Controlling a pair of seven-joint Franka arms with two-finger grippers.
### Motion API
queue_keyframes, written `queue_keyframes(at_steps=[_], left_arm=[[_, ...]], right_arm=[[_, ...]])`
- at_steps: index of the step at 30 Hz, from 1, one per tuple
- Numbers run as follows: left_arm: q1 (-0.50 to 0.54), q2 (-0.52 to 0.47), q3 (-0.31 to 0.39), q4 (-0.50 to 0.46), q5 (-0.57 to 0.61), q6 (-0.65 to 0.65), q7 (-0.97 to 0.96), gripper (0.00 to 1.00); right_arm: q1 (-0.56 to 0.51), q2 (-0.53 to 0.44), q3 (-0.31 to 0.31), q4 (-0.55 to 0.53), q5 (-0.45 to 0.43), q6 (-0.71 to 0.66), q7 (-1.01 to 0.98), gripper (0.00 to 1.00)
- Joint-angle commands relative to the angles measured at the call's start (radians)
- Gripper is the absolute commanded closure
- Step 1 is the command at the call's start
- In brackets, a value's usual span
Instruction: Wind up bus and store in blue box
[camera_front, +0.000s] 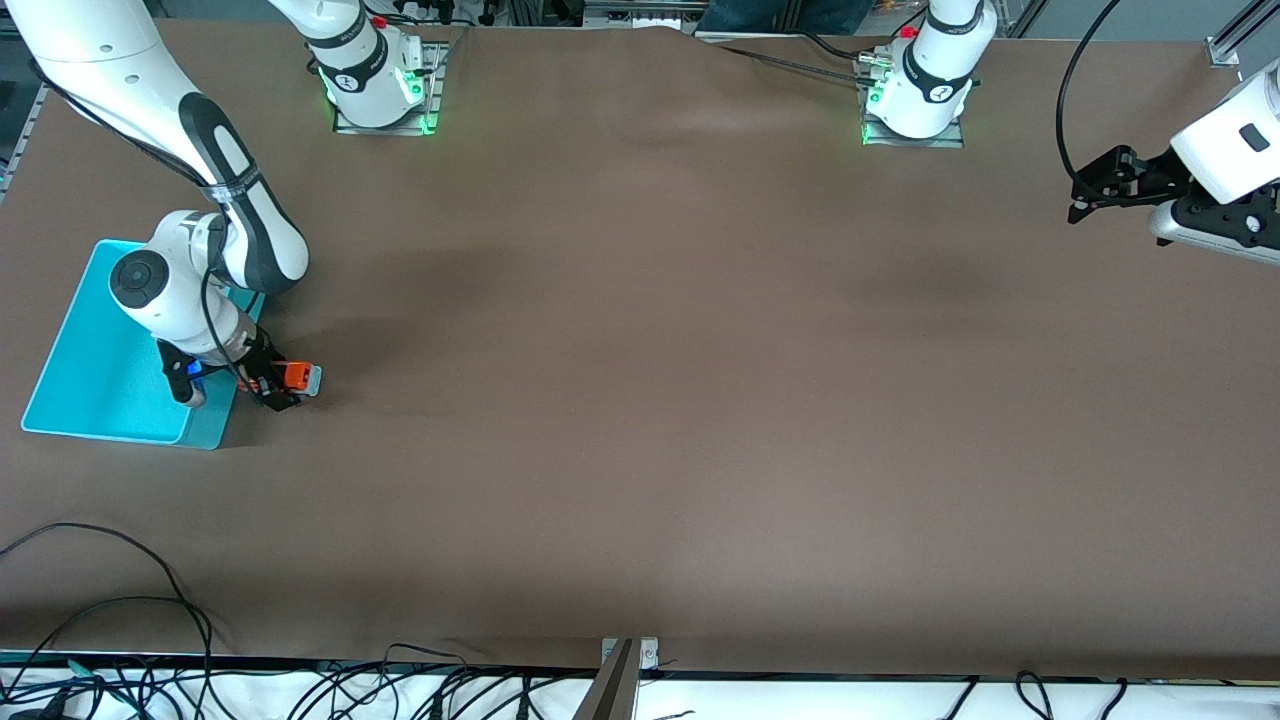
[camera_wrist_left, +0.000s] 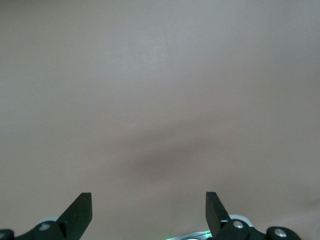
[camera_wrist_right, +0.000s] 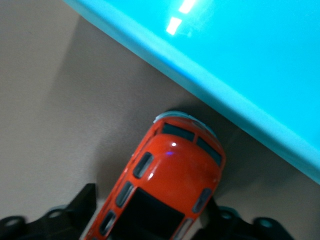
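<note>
The orange-red bus (camera_front: 297, 377) with a dark roof panel sits between the fingers of my right gripper (camera_front: 283, 388), just beside the corner of the blue box (camera_front: 100, 350) that is nearer the front camera. In the right wrist view the bus (camera_wrist_right: 170, 180) lies skewed in the right gripper (camera_wrist_right: 150, 202), its nose pointing at the blue box's wall (camera_wrist_right: 235, 100), with table showing between them. The right gripper is closing on the bus. My left gripper (camera_front: 1076, 205) hangs open and empty over the table's edge at the left arm's end, and its wrist view shows the left gripper (camera_wrist_left: 149, 210) over bare table.
The brown table (camera_front: 650, 400) holds only the box and the bus. Cables (camera_front: 120, 600) lie along the edge nearest the front camera. The right arm's forearm and wrist (camera_front: 180, 290) hang over part of the box.
</note>
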Motion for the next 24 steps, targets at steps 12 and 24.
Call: queue_keyframes(at_steps=[12, 24], left_arm=[[0.006, 0.019, -0.002, 0.039, -0.024, -0.028, -0.005, 0.00], [0.006, 0.019, -0.001, 0.039, -0.024, -0.028, 0.000, 0.00]], right_arm=[[-0.002, -0.135, 0.015, -0.005, -0.026, -0.145, 0.004, 1.00], [0.007, -0.353, 0.015, -0.004, -0.029, -0.411, -0.184, 1.00]])
